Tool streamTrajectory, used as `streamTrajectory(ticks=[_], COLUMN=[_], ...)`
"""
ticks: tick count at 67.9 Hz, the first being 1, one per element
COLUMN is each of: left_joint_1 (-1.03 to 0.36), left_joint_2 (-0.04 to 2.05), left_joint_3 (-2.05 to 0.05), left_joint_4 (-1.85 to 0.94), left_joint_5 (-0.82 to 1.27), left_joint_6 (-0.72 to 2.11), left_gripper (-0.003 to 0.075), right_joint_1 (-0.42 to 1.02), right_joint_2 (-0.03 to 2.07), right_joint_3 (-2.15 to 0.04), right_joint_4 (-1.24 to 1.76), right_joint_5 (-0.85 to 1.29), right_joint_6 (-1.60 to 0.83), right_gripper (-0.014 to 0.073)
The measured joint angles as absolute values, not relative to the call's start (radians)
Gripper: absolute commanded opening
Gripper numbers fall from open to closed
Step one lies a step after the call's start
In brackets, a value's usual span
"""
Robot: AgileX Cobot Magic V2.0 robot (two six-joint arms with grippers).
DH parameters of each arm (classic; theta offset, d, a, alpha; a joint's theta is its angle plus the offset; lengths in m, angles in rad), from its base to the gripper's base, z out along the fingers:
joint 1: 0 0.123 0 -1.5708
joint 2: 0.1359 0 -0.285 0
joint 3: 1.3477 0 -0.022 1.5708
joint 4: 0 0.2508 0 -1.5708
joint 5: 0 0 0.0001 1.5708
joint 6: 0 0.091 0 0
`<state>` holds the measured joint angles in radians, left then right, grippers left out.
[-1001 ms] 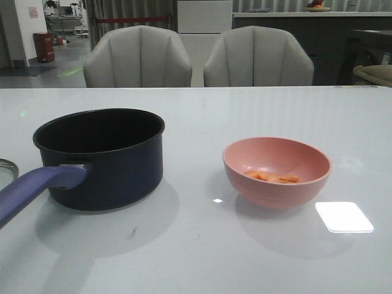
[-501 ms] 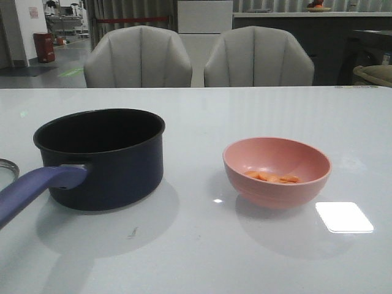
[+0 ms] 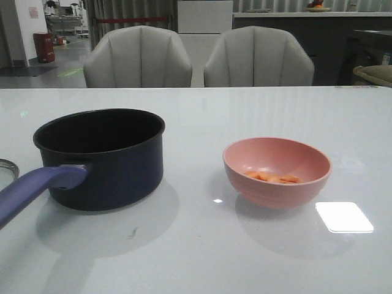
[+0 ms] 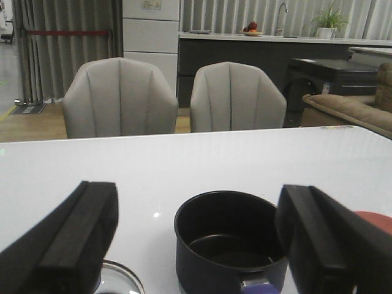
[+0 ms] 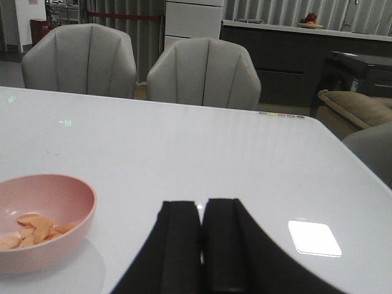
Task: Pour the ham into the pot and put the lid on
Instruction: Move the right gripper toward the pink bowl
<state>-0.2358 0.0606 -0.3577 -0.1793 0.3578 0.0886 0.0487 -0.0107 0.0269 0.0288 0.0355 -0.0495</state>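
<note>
Nearest, the left claw (image 4: 196, 245) is spread wide short of the pot (image 3: 101, 156), while the right claw (image 5: 201, 245) is pressed together, holding nothing. Right of the pot on the tabletop (image 3: 245, 116), well apart, the pink bowl (image 3: 277, 171) holds the ham (image 3: 272, 177); the lid (image 3: 6, 168) shows just left of the pot's handle, and two grey chairs (image 3: 199, 58) stand beyond.

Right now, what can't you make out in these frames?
- Lid: front view, cut off by the frame's left edge; the left wrist view shows only an arc.
- Pot handle: end cut off, front view.
- Ham: pieces overlap, count unclear.
- Pink bowl: left wrist view, behind a finger.
</note>
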Motion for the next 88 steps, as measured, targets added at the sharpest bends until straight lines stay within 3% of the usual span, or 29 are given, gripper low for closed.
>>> streamTrajectory(ticks=[33,42,56,76,80,88], left_joint_1=[-0.262,-0.266,-0.288,-0.292,-0.292,-0.292], left_joint_2=[0.061,0.061,0.061,0.061,0.061,0.061], left_joint_3=[-0.345,-0.345,-0.345,-0.345,-0.345,-0.345], left_joint_4=[-0.177,-0.177,-0.177,-0.175,-0.174,-0.174], left_joint_5=[0.350,0.350,0.350,0.350,0.350,0.350], left_joint_6=[0.089,0.089,0.089,0.089,0.089,0.089], left_gripper=[0.0564,0.0564,0.0564,0.0564,0.0564,0.0564], right_joint_1=[0.049,0.049,0.049,0.049,0.049,0.061], right_joint_2=[-0.011,-0.008,0.156,0.322,0.333,0.379], right_joint_3=[0.027,-0.032,-0.212,-0.237,-0.237,-0.258], right_joint_4=[0.078,0.090,0.090,0.117,0.124,0.126], right_joint_5=[-0.026,0.062,0.282,0.298,0.298,0.315], right_joint_6=[-0.039,-0.035,-0.035,-0.025,-0.021,-0.018], right_gripper=[0.0148,0.0148,0.0148,0.0155,0.0200,0.0425])
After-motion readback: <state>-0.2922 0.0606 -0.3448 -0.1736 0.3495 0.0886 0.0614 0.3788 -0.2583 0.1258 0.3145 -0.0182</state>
